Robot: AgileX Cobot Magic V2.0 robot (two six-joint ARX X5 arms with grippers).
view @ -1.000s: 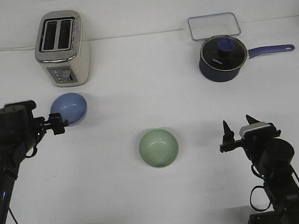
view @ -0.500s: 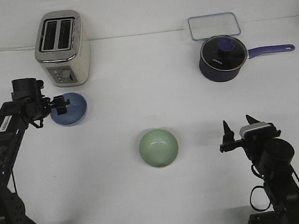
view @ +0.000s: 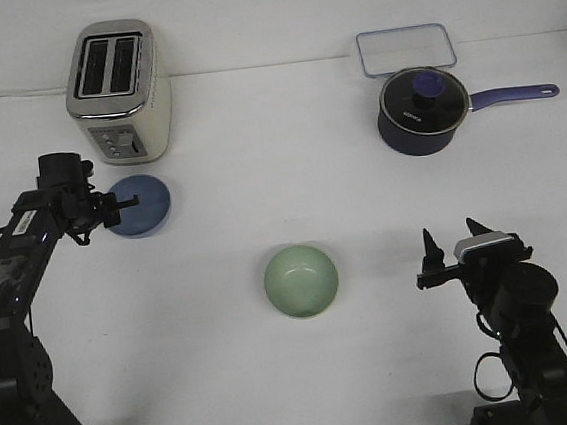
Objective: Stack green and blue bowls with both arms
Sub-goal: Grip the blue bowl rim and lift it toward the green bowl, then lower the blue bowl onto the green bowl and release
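Observation:
The blue bowl [view: 144, 207] sits level and upright in front of the toaster at the left. My left gripper [view: 120, 202] reaches in from the left and is closed on the bowl's left rim, one finger lying over the rim. The green bowl [view: 301, 281] stands alone, upright, at the middle front of the table. My right gripper [view: 450, 234] is open and empty at the front right, fingers pointing up, well to the right of the green bowl.
A silver toaster [view: 118, 92] stands at the back left, just behind the blue bowl. A dark navy saucepan [view: 422, 110] with a purple handle and a clear lidded container [view: 405, 48] stand at the back right.
The left arm has moved down to the blue bowl's rim. The blue bowl, already upright before, has shifted slightly to the right and still lies flat. The right arm has not moved.

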